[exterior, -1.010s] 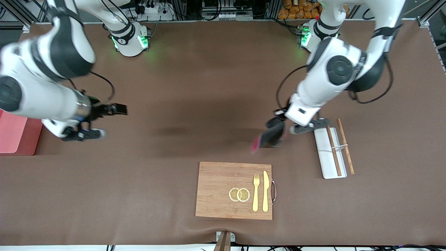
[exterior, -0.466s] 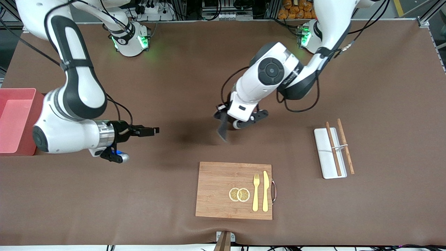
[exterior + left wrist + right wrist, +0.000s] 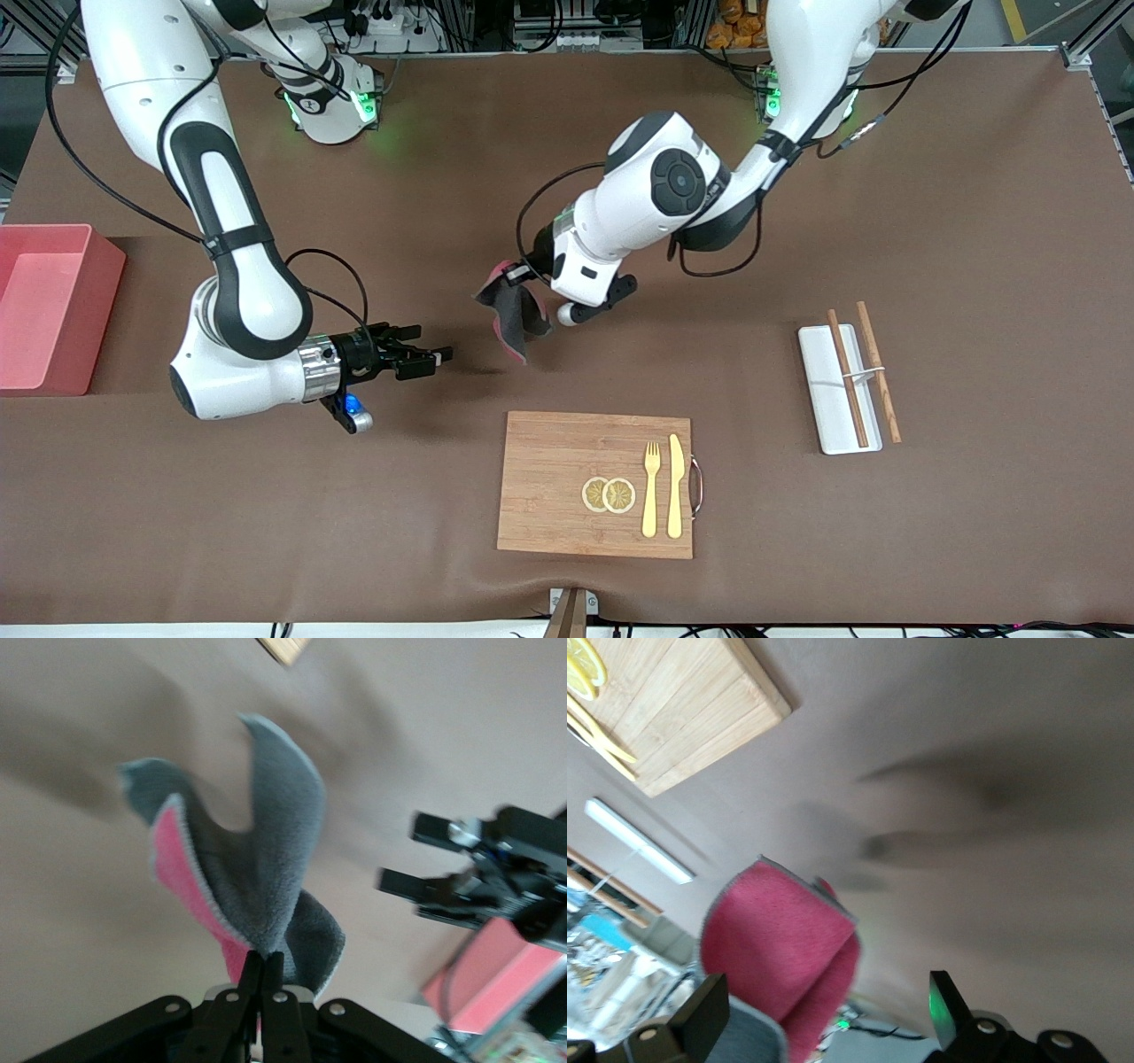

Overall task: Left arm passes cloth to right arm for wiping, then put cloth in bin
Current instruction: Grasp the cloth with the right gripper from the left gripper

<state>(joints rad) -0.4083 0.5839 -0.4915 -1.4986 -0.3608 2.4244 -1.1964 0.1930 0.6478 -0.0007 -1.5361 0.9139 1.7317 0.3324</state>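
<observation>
1. While my left gripper (image 3: 518, 279) hangs over the middle of the table (image 3: 974, 221), its jaws are clenched tight on one corner of the cloth (image 3: 512, 315), seen in my left wrist view (image 3: 257, 886) drooping from the fingertips (image 3: 263, 970), grey on one face and magenta on the other.
2. One cloth is all I count, and it is off the table, over bare brown surface between the table's middle and the wooden cutting board (image 3: 567, 483).
3. My right gripper (image 3: 438, 356) is over the table toward the right arm's end, pointing at the cloth with its two fingers (image 3: 709, 1014) spread wide and nothing between them; the cloth is near but apart from them, its magenta face (image 3: 780, 957) filling much of my right wrist view.
4. One bin (image 3: 44, 306), pink, sits at the table's edge at the right arm's end, well apart from both my grippers.
5. One cutting board lies by the edge nearest the front camera, carrying two lemon slices (image 3: 609, 494) side by side and touching, one yellow fork (image 3: 651, 487) and one yellow knife (image 3: 675, 486) just beside it.
6. One white tray (image 3: 824, 408) lies toward the left arm's end, with two brown chopsticks (image 3: 864, 377): one lies along the tray, the other along its outer edge.
</observation>
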